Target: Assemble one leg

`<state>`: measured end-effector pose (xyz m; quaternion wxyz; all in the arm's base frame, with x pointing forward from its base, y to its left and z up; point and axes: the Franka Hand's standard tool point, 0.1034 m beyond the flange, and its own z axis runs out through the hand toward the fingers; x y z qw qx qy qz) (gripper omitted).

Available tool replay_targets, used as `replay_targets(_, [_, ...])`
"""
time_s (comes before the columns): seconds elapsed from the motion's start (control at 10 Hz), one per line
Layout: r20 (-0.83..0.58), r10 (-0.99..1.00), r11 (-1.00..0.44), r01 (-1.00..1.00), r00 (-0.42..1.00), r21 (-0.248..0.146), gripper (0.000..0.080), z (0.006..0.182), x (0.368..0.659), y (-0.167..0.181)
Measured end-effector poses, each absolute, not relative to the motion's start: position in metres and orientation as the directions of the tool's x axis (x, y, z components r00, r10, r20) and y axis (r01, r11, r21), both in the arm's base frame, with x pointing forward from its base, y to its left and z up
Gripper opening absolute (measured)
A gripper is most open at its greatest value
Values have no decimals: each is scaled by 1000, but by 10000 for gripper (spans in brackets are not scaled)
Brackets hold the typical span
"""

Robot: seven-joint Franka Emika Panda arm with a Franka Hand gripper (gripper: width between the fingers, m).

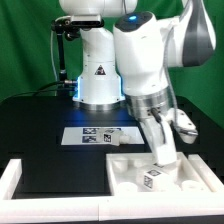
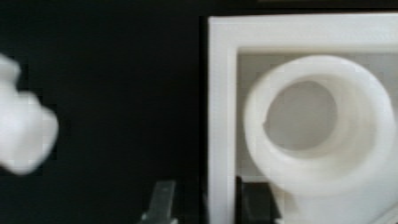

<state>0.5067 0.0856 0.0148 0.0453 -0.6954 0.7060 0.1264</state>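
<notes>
Nearest the exterior camera, a white raised frame [image 1: 14, 182] borders the black table [image 1: 40, 120] along the front and the exterior view's left. Toward the exterior view's right lies the large white panel [image 1: 200, 176]. The leg [image 1: 150, 180], a stubby white block with a black-and-white tag facing the camera, sits low at the panel's near side; it rests on the panel. The gripper [image 1: 165, 157] reaches down from the arm to the panel's far edge, above the leg and apart from it. Behind it the marker board [image 1: 95, 134] lies flat before the robot base [image 1: 98, 80], with a small white piece [image 1: 118, 143] at its front edge. In the wrist view, the gripper [image 2: 201, 206] shows dark fingertips [image 2: 164, 204] closed about the panel's [image 2: 226, 100] thin raised rim. Inside that rim sits a thick white ring [image 2: 329, 178]. Across the rim, on the bare table, lies a blurred white shape [image 2: 18, 115] too soft to identify.
</notes>
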Motion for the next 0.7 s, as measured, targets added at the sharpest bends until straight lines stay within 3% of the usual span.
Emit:
replay_targets(0.1, [-230,-973,-3,-991,-28,131,66,14,507,90])
replay_targets(0.7, [-219,-975,6,-991,-35,134,69,14,506,90])
